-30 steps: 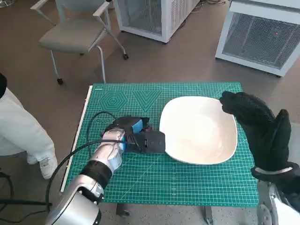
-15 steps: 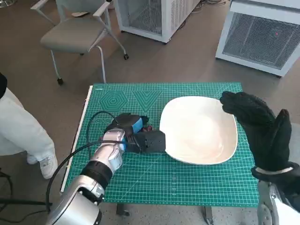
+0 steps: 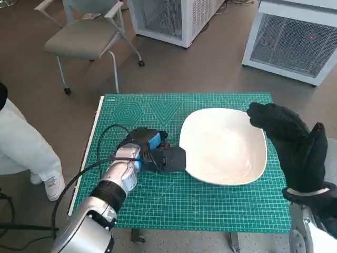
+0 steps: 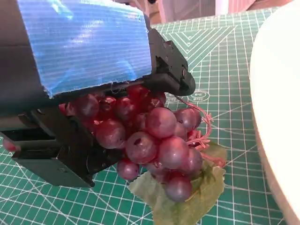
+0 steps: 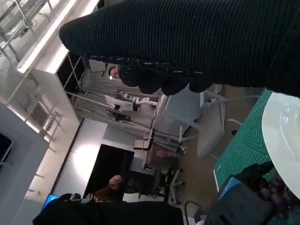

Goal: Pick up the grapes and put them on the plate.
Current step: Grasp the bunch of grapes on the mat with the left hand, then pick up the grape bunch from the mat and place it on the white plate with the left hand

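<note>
You are at the grasp step. Your left hand [image 3: 152, 152] sits low on the green cutting mat [image 3: 210, 205], just beside the white plate [image 3: 224, 145]. In the left wrist view its black fingers [image 4: 61, 154] wrap the bunch of red grapes [image 4: 150, 136]; a leaf [image 4: 183, 199] hangs beneath, and the bunch looks at or barely off the mat.

Your right hand [image 3: 292, 145] hovers over the plate's far right edge, holding nothing; whether its gloved fingers are apart you cannot tell.

Next, judged: lift clear of the plate rim, carry right, lower over the plate's middle, release.

Against the frame a second ago: nearly nothing differs. Left hand and grapes sit in the same spot; right hand unmoved.
</note>
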`<action>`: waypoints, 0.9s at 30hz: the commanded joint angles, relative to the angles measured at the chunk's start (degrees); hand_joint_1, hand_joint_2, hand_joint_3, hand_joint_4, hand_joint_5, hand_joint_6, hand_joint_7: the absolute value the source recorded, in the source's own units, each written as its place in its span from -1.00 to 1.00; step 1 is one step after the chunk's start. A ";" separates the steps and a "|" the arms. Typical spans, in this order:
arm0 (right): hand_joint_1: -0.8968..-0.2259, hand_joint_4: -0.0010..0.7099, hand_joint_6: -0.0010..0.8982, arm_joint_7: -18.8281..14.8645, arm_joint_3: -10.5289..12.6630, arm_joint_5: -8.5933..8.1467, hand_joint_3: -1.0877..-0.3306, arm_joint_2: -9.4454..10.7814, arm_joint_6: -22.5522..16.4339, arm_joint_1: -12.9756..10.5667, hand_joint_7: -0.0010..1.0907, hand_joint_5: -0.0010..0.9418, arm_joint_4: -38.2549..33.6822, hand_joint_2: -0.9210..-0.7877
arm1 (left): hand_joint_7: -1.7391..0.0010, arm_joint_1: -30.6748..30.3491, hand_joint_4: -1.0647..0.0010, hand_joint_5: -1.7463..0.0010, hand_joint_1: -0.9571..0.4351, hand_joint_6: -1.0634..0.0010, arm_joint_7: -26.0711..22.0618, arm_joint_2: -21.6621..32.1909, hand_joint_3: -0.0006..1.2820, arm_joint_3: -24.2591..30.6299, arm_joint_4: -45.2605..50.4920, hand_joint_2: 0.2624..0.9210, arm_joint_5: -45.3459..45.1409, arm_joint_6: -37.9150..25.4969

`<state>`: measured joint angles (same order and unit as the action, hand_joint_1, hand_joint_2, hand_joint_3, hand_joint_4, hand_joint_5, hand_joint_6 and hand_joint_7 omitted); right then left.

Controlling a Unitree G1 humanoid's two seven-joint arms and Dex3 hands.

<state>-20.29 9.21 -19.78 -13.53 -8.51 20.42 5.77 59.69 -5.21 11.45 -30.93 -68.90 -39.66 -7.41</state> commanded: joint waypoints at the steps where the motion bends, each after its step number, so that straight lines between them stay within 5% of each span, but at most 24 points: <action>1: 0.07 -0.12 -0.71 0.12 0.15 0.63 0.33 -0.29 0.59 -0.97 0.57 -0.33 -0.38 -1.00 | 0.97 0.11 0.28 -0.98 0.93 -0.03 -0.51 1.22 0.37 0.12 1.78 0.14 0.25 0.54; 15: 0.07 -0.12 -0.71 0.04 0.25 0.38 0.34 -0.27 0.74 -0.98 0.57 -0.34 -0.38 -1.00 | 0.86 -0.54 0.12 -0.89 0.94 -0.43 -1.44 2.81 0.37 2.29 6.56 0.01 2.31 -0.45; 17: 0.06 -0.12 -0.70 0.06 0.30 0.35 0.34 -0.28 0.78 -0.94 0.57 -0.34 -0.37 -1.00 | 0.62 -0.66 0.07 -0.81 0.85 -0.38 -1.53 3.15 0.23 2.38 7.70 0.11 2.24 -0.76; 20: 0.06 -0.12 -0.70 0.11 0.39 0.28 0.34 -0.31 0.86 -0.84 0.57 -0.34 -0.42 -1.00 | -0.02 -1.08 0.00 -0.69 0.55 -0.23 -2.09 4.05 -0.05 2.50 10.63 0.28 2.04 -1.30; 27: 0.06 -0.11 -0.69 0.34 0.38 0.35 0.34 -0.06 0.83 -0.84 0.57 -0.34 -0.31 -1.00 | -0.20 -3.48 -0.10 -0.76 0.39 -0.32 -4.83 7.21 0.07 3.21 20.86 0.01 1.75 -2.74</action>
<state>-20.28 9.45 -19.82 -13.52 -8.46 20.47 5.76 57.27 -8.78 16.85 -28.42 -52.42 -37.81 -9.34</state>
